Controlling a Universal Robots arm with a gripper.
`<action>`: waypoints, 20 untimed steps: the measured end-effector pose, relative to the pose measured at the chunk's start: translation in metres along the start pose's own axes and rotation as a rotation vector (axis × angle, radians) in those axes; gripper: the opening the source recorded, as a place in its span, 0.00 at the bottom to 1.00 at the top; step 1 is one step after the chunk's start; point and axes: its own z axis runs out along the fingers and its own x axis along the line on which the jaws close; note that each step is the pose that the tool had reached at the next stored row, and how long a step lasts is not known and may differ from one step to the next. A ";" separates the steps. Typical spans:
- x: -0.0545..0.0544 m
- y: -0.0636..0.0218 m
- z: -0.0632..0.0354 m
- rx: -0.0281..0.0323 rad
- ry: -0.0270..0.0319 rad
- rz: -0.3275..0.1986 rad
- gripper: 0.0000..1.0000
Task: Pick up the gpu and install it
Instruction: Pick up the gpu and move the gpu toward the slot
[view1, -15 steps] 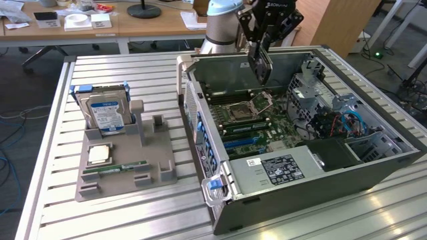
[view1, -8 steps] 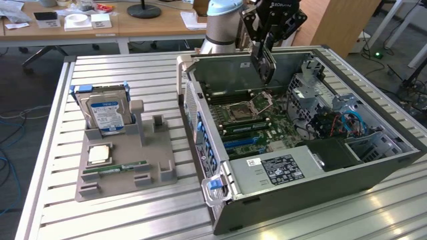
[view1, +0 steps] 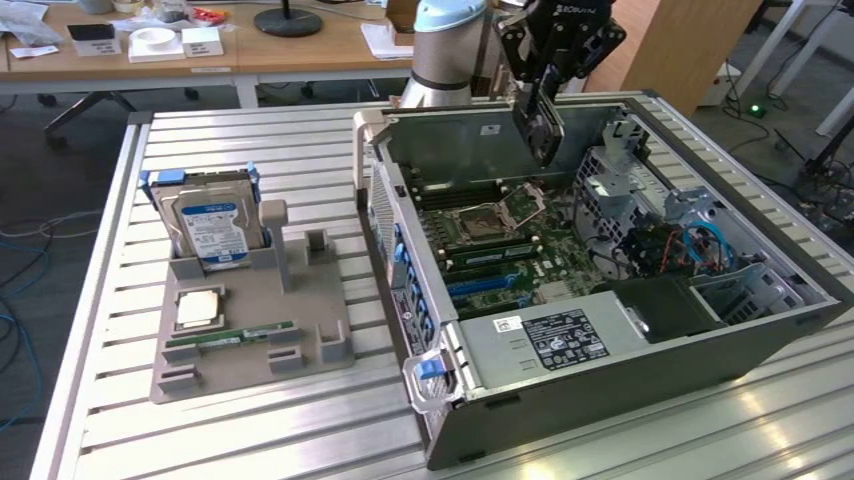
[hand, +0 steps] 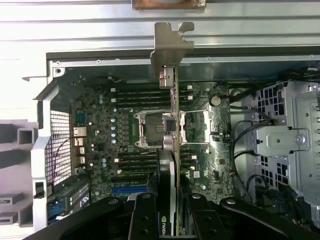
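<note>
The gpu (view1: 542, 135) hangs on edge above the open computer case (view1: 747, 345), and my gripper (view1: 547, 98) is shut on its upper part. In the wrist view the gpu (hand: 175, 120) runs edge-on across the picture, its silver end bracket (hand: 172, 45) reaching toward the case's back wall. My gripper (hand: 171, 205) clamps it between two black fingers (hand: 144, 215). Below the card lies the green motherboard (hand: 100, 130) with its CPU socket (hand: 150, 129). The card is held in the air above the board, over the socket area.
In the exterior view's left part, a grey holder (view1: 254, 340) carries a hard drive (view1: 211, 225), a CPU chip (view1: 198, 308) and a RAM stick (view1: 247, 333). Inside the case sit a power supply (view1: 554, 338), a drive cage (view1: 621, 190) and blue slots (view1: 483, 285).
</note>
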 end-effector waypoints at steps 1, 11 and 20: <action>-0.003 0.0002 0.0001 0.0000 0.0000 0.000 0.27; -0.026 0.0017 0.0009 -0.0001 0.0000 0.000 0.27; -0.031 0.0021 0.0010 0.0000 0.0001 0.000 0.27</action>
